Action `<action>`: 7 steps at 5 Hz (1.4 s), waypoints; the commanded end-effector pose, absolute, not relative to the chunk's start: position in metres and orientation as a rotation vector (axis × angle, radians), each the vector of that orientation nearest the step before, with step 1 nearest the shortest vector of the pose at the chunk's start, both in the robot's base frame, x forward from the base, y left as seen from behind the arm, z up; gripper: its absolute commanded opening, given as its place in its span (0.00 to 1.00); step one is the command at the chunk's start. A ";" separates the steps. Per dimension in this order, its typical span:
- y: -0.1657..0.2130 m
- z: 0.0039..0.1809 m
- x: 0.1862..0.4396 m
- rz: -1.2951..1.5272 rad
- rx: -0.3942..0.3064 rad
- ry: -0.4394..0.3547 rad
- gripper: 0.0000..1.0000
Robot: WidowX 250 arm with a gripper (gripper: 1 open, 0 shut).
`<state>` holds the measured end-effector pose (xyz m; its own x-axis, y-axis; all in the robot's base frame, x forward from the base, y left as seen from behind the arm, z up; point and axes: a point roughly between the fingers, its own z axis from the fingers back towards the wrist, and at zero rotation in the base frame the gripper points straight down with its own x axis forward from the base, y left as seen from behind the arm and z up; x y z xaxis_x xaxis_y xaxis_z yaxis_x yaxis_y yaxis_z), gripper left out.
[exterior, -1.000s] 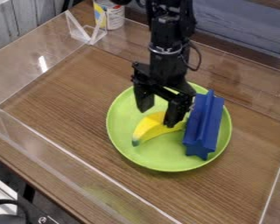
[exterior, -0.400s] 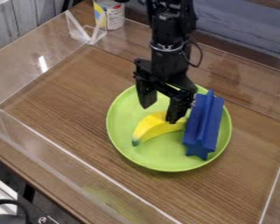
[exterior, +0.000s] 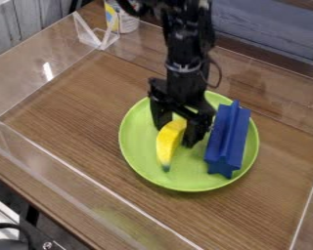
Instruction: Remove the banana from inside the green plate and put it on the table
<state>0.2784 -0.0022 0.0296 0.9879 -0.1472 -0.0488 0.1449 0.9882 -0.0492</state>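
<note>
The yellow banana [exterior: 168, 148] lies inside the lime-green plate [exterior: 188, 179], pointing roughly toward the front edge. My gripper [exterior: 178, 121] is low over the plate, open, with its black fingers [exterior: 196, 127] on either side of the banana's far end. I cannot tell whether the fingers touch the banana. The brown wood-grain table [exterior: 81, 107] lies bare to the left of the plate.
A long blue ridged block [exterior: 227, 137] rests on the right half of the plate, close to the right finger. Clear acrylic walls [exterior: 28, 49] border the table. A can [exterior: 113, 15] stands beyond the back wall.
The gripper has come down onto the plate. The banana has turned from lying diagonally to pointing almost straight toward the front, its far end now between the fingers.
</note>
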 end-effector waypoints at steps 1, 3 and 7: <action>0.002 0.027 0.283 -0.141 -0.031 0.039 1.00; 0.003 0.021 0.281 -0.134 -0.043 0.056 1.00; 0.005 0.018 0.276 -0.121 -0.064 0.091 1.00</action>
<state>0.2776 0.0003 0.0190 0.9888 -0.1251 -0.0812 0.1198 0.9905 -0.0677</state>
